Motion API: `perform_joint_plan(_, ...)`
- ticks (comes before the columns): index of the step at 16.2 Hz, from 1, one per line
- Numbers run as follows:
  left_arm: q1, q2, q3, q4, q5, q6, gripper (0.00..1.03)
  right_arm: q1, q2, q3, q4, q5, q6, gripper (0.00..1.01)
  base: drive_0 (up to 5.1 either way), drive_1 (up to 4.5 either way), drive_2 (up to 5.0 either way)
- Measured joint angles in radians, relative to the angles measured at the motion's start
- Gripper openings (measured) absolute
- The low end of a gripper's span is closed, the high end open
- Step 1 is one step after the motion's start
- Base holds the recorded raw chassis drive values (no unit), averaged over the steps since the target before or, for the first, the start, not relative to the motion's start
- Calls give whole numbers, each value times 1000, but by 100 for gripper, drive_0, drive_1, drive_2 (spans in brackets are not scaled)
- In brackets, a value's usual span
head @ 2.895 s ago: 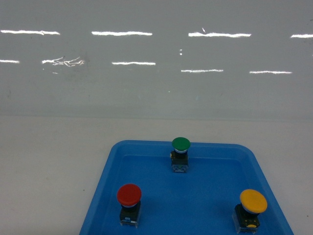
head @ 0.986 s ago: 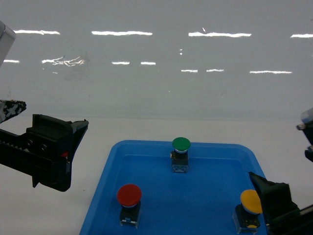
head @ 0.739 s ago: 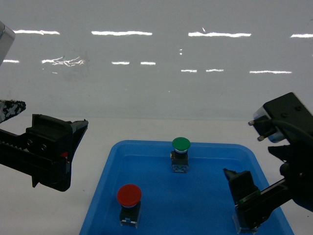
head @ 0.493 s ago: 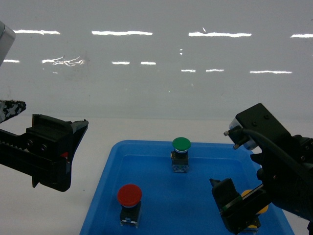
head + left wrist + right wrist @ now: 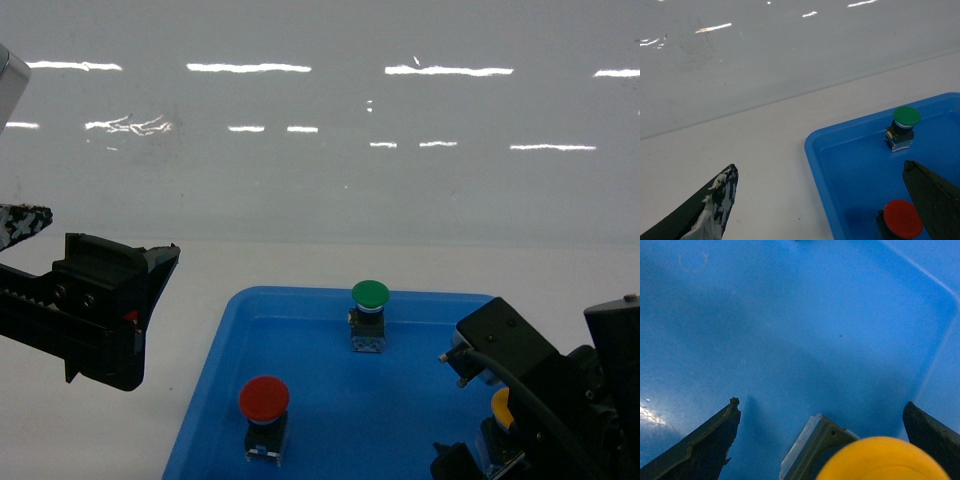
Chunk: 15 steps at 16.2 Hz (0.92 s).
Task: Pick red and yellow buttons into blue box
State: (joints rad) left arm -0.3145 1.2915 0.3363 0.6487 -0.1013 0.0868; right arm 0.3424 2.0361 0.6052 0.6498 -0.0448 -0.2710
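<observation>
The red button [image 5: 264, 397] and the yellow button [image 5: 499, 408] stand upright in a shallow blue tray [image 5: 228, 322], red at front left, yellow at front right. My right gripper [image 5: 822, 405] is open and low over the tray, one finger on each side of the yellow button [image 5: 880, 460] without touching it. In the head view the right arm [image 5: 520, 365] hides most of that button. My left gripper [image 5: 820, 172] is open and hangs high over the table left of the tray. The blue box is out of view.
A green-capped button [image 5: 370, 294] stands at the tray's back middle. The tray lies on a white tabletop [image 5: 120, 430] in front of a glossy grey wall [image 5: 320, 150]. The left arm's black body [image 5: 100, 320] hovers left of the tray.
The right arm has swung in from the right and dropped over the yellow button, now covering most of it. The left arm has held still over the last second.
</observation>
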Motion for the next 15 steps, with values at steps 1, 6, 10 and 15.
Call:
perform_joint_plan(1, 0, 0, 0, 0, 0, 0, 98, 0, 25, 9, -1, 4, 0, 98, 0, 0, 0)
perform_joint_plan(6, 0, 0, 0, 0, 0, 0, 98, 5, 44, 35, 31, 24, -15, 65, 0, 0, 0)
perform_joint_plan(10, 0, 0, 0, 0, 0, 0, 98, 4, 43, 34, 20, 45, -19, 33, 0, 0, 0)
perform_joint_plan(15, 0, 0, 0, 0, 0, 0, 98, -6, -39, -45, 107, 51, 14, 29, 0, 0, 0)
